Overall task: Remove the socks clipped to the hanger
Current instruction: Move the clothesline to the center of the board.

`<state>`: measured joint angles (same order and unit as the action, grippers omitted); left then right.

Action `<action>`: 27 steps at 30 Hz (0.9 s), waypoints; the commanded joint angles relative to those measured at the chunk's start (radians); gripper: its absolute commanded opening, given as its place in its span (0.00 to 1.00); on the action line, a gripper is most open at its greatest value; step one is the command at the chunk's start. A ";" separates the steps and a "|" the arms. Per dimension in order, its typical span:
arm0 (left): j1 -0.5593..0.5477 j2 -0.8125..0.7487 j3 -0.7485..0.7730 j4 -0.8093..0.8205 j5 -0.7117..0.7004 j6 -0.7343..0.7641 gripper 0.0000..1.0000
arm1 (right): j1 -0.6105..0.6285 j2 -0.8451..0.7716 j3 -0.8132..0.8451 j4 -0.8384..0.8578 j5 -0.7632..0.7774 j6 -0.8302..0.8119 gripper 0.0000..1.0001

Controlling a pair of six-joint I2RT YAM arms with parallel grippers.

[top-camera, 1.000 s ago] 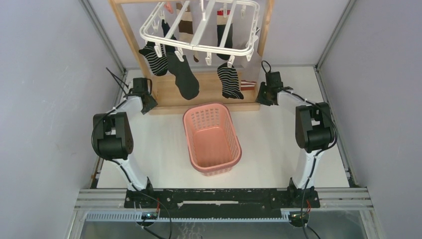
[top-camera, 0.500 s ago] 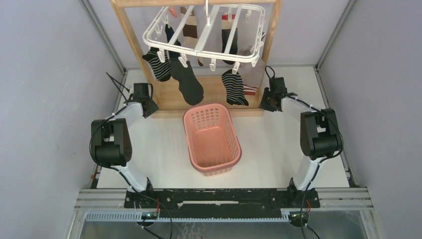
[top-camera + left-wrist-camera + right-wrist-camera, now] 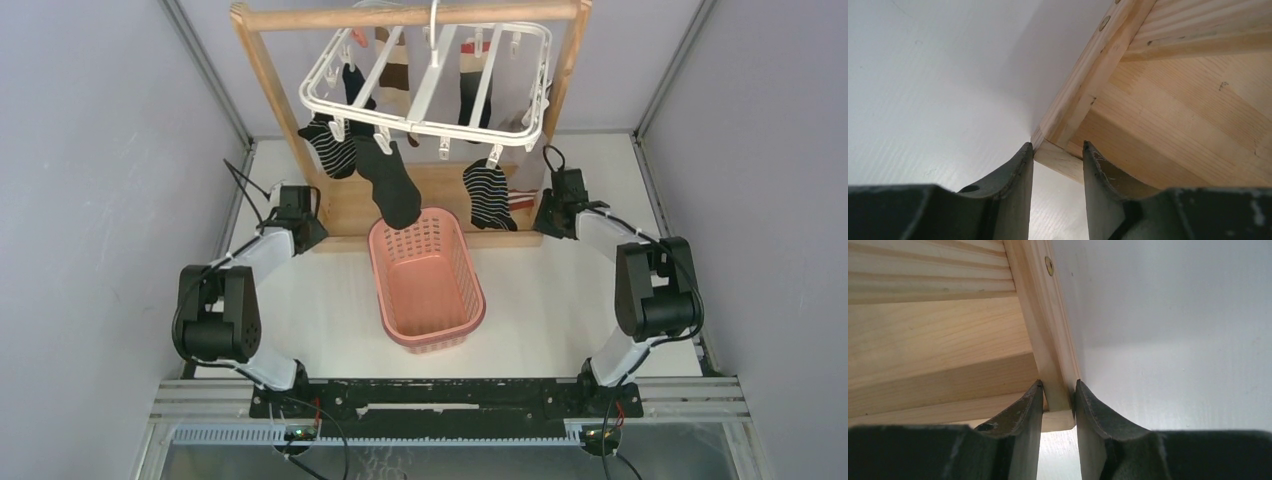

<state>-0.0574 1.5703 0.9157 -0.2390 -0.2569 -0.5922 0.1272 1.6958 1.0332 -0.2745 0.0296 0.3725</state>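
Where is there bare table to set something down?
Bare table flanks the basket, out to the left arm and the right arm, and runs along the near edge. Crowded at the back: socks dangle from the hanger over the rack's base and basket's far rim.

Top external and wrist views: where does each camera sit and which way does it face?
Top external: above and behind the bases, looking down at wooden rack, hanger, socks, pink basket; left arm, right arm show.
Left wrist: low on the left arm, facing the rack's base; left gripper clamps its corner.
Right wrist: mirrored; right gripper clamps the opposite corner.
Shared: all three see the rack.
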 commanded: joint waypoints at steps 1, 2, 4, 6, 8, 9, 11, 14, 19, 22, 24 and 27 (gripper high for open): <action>-0.047 -0.090 -0.083 -0.009 0.066 0.016 0.41 | -0.004 -0.045 -0.048 -0.069 0.008 0.010 0.36; -0.047 -0.099 -0.094 -0.004 0.067 0.016 0.41 | -0.004 -0.051 -0.056 -0.067 0.009 0.010 0.36; -0.048 -0.111 -0.110 -0.002 0.074 0.014 0.41 | -0.004 -0.073 -0.079 -0.060 0.010 0.012 0.37; -0.052 -0.129 -0.127 0.001 0.078 0.012 0.41 | -0.004 -0.088 -0.095 -0.057 0.014 0.014 0.37; -0.059 -0.151 -0.151 0.005 0.078 0.012 0.41 | -0.004 -0.101 -0.106 -0.056 0.015 0.014 0.38; -0.062 -0.163 -0.161 0.006 0.075 0.012 0.42 | -0.004 -0.107 -0.111 -0.056 0.015 0.014 0.39; -0.064 -0.186 -0.178 0.005 0.074 0.014 0.43 | -0.004 -0.116 -0.121 -0.052 0.015 0.015 0.42; -0.064 -0.217 -0.183 -0.008 0.065 0.017 0.47 | -0.003 -0.120 -0.129 -0.042 0.011 0.021 0.53; -0.066 -0.251 -0.172 -0.027 0.060 0.033 0.57 | -0.004 -0.111 -0.134 -0.031 -0.005 0.019 0.69; -0.067 -0.280 -0.172 -0.041 0.049 0.043 0.64 | -0.004 -0.135 -0.146 -0.025 0.009 0.023 0.74; -0.067 -0.304 -0.171 -0.054 0.037 0.043 0.70 | -0.004 -0.170 -0.156 -0.033 0.006 0.029 0.76; -0.067 -0.342 -0.179 -0.054 0.036 0.034 0.97 | 0.002 -0.253 -0.187 -0.034 0.027 0.035 0.99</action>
<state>-0.1207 1.2980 0.7471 -0.2863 -0.2241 -0.5659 0.1184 1.5585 0.8803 -0.2577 0.0654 0.3996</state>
